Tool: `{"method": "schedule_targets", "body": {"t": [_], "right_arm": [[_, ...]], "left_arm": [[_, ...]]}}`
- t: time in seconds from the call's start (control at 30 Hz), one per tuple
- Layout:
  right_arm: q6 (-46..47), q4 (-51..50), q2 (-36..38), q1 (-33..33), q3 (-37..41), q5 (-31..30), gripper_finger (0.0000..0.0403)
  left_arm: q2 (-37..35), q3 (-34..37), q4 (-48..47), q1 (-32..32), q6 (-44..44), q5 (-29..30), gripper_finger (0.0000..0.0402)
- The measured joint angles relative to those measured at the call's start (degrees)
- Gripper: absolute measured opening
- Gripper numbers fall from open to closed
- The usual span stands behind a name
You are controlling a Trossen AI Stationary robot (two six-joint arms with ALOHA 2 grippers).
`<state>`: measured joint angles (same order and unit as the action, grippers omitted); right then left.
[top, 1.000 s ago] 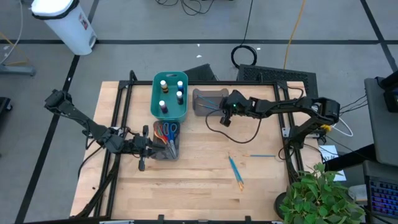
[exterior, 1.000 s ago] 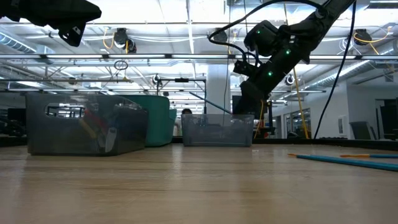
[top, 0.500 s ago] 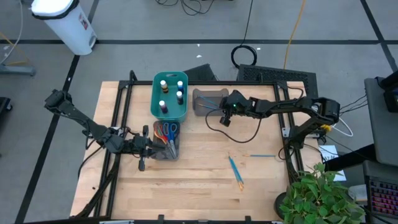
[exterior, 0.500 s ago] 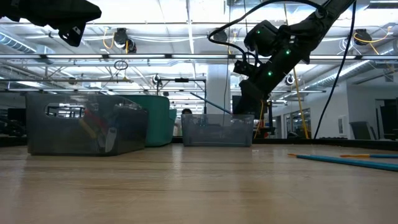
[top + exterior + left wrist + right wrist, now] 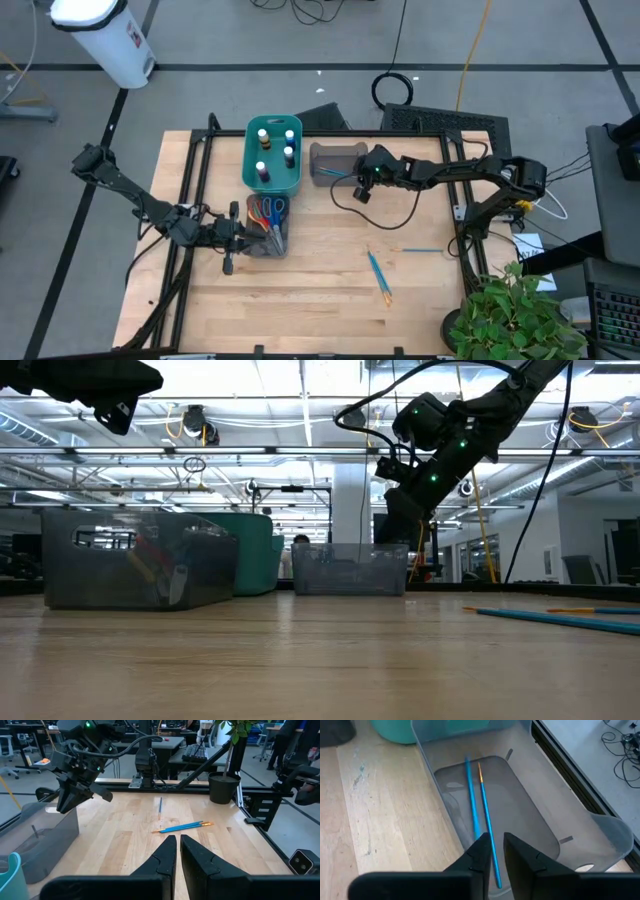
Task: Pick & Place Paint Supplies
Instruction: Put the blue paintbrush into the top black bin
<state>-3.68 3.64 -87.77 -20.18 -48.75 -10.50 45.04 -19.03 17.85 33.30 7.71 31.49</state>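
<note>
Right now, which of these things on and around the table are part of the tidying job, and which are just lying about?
Part of the job:
- paint bottles in the teal bin
- scissors in the grey bin
- blue brushes in the clear bin
- loose brushes on the table

Just lying about:
- potted plant
- white canister
- floor cables

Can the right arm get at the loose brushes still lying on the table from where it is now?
Probably yes. The right gripper hangs over the clear bin, and the three brushes lie on bare wood on its own side of the table, with nothing standing between them. The left gripper waits by the scissors bin.
</note>
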Motion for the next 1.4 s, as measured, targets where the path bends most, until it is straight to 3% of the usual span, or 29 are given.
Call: {"method": "schedule_targets", "body": {"t": [0.43, 0.6, 0.9, 1.07, 1.17, 1.27, 1.4], "right_arm": [[0.1, 9.4, 0.8, 2.3, 0.0, 0.0, 0.0094], [-4.6, 16.5, 3.0, 8.1, 0.1, 0.0, 0.0127], [-3.1, 34.5, 4.0, 22.5, 0.1, 0.4, 0.0189], [-2.1, 42.5, 4.2, 26.0, 0.0, 9.0, 0.0193], [-0.3, 36.4, 5.2, 27.9, -0.6, 10.6, 0.0195], [-2.3, 20.7, 8.1, 30.4, -3.6, 9.3, 0.0198], [-3.0, -3.1, 10.0, 35.4, -6.4, -1.7, 0.0198]], "left_arm": [[0.0, 0.0, 0.0, 0.0, 0.0, 0.0, 0.0033], [0.0, 0.0, 0.0, 0.0, 0.0, 0.0, 0.0033], [0.0, 0.0, 0.0, 0.0, 0.0, 0.0, 0.0033], [0.0, 0.0, 0.0, 0.0, 0.0, 0.0, 0.0033], [0.0, 0.0, 0.0, 0.0, 0.0, 0.0, 0.0033], [0.0, 0.0, 0.0, 0.0, 0.0, 0.0, 0.0033], [0.0, 0.0, 0.0, 0.0, 0.0, 0.0, 0.0033]]}}
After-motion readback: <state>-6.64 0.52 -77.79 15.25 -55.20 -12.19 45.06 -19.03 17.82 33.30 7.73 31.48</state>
